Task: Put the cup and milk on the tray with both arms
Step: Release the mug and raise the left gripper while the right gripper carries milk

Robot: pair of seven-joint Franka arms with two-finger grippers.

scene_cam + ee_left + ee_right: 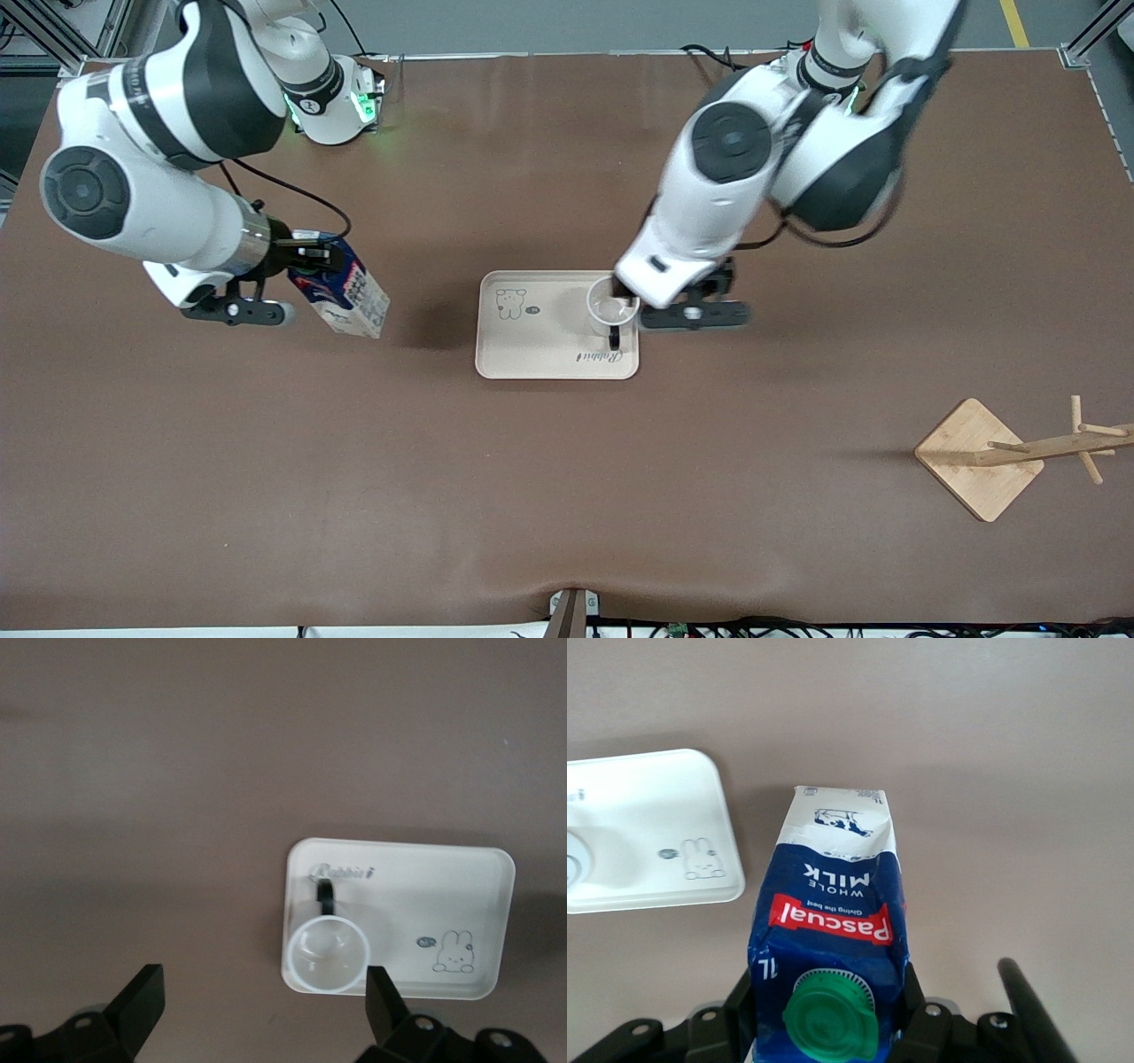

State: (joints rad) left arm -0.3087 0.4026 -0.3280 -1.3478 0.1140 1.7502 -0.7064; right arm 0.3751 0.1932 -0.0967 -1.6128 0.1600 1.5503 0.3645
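Observation:
The white cup (611, 306) stands upright on the cream tray (532, 341), at the tray's end toward the left arm, its black handle pointing toward the front camera. My left gripper (673, 306) is open and empty, just off that end of the tray. In the left wrist view the cup (330, 954) sits on the tray (425, 895) beside one finger, outside my left gripper (263, 1010). My right gripper (323, 257) is shut on the milk (350, 297), held tilted over bare table toward the right arm's end. The right wrist view shows the milk (833, 904) in my right gripper (828, 1019), with the tray (647, 842) apart from it.
A wooden stand with a square base (979, 456) and pegs sits toward the left arm's end, nearer the front camera than the tray. The brown table (567, 496) stretches between the tray and the front edge.

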